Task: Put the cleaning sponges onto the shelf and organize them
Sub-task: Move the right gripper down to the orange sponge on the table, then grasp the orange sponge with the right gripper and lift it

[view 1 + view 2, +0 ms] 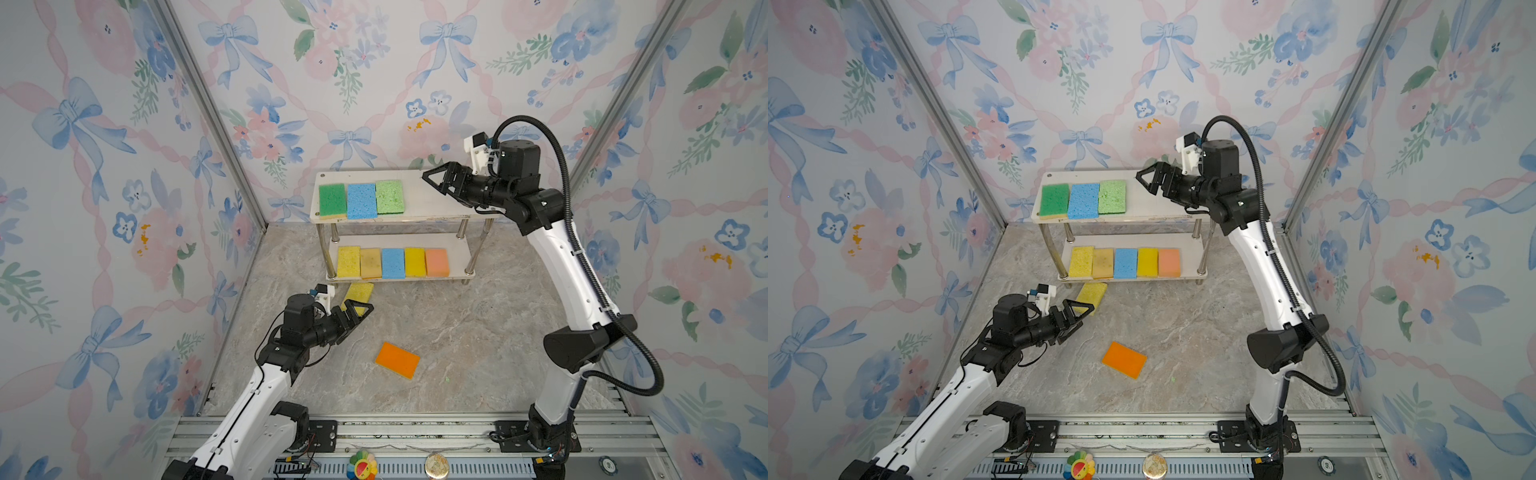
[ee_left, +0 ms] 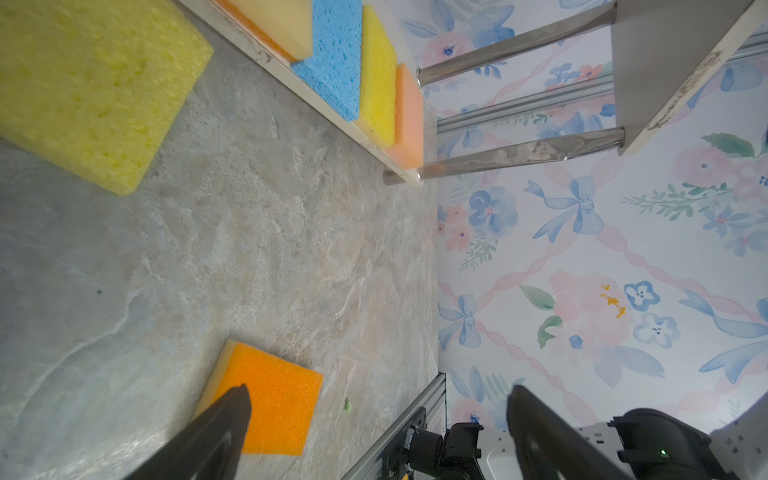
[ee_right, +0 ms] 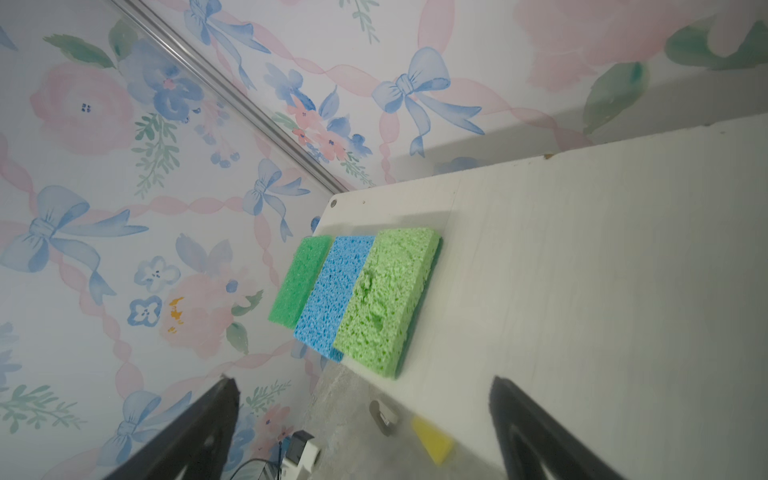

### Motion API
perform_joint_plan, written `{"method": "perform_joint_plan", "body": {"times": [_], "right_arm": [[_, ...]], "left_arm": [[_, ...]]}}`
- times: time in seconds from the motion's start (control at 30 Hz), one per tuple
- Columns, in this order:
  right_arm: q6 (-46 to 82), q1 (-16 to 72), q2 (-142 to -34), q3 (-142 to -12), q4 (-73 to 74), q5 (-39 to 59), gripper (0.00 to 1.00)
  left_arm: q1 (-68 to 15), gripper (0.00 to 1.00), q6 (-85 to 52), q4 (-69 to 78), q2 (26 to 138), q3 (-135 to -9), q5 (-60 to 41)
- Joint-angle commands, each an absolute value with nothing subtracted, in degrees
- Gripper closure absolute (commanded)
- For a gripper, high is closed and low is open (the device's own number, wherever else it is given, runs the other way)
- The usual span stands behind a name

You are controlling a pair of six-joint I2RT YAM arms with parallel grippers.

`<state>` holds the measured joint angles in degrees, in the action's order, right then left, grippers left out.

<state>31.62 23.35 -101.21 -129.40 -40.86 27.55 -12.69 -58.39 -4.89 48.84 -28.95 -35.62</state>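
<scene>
From where I stand, most of the job looks done: eight of ten sponges are on the shelf [image 1: 462, 229]. Its lower board [image 1: 459, 266] is full, with five sponges [image 1: 393, 263] lying edge to edge: yellow, stained tan, blue, yellow, peach. On its top board [image 1: 434, 205] three sponges [image 1: 361, 200] sit side by side at the left end, and the right end is bare, with room for two more, I'd judge.

Two remain on the table [image 1: 478, 332]. A yellow sponge [image 1: 360, 293] lies askew just in front of the shelf's left legs, and an orange sponge [image 1: 397, 360] lies well out in front of the shelf.

The left gripper [image 1: 362, 318] hangs beside the yellow sponge, jaws spread and empty. The right gripper [image 1: 430, 185] hovers over the shelf's bare end, jaws spread, holding nothing.
</scene>
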Motion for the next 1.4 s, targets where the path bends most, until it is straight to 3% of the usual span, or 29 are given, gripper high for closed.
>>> {"method": "perform_joint_plan", "body": {"times": [0.0, 0.17, 0.27, 0.47, 0.6, 0.93, 1.37], "right_arm": [[22.0, 24.2, -90.4, -119.6, -53.9, 31.4, 0.03], [17.4, 26.4, -74.0, -92.0, -59.4, 30.5, 0.00], [20.0, 30.4, -67.6, -76.3, -55.4, 29.0, 0.06], [21.9, 43.4, -67.5, -59.5, -46.5, 17.9, 0.08], [18.9, 49.9, -77.0, -61.0, -44.3, 12.9, 0.11], [10.8, 54.1, -101.2, -72.9, -42.0, 14.4, 0.24], [9.4, 54.0, -108.0, -75.4, -41.9, 14.7, 0.37]], "left_arm": [[-13.0, 0.02, -56.2, -5.9, 50.2, -30.5, -33.6], [-13.3, 0.02, -57.5, -5.8, 52.0, -28.9, -31.2], [-14.1, 0.02, -58.0, -5.8, 53.5, -28.6, -30.6], [-17.3, 0.02, -57.4, -5.7, 57.7, -28.3, -31.0], [-18.2, 0.02, -57.9, -5.8, 56.5, -27.1, -30.3], [-18.0, 0.02, -61.5, -5.8, 47.4, -21.1, -29.2], [-16.3, 0.02, -62.7, -5.9, 44.1, -19.2, -31.5]]}}
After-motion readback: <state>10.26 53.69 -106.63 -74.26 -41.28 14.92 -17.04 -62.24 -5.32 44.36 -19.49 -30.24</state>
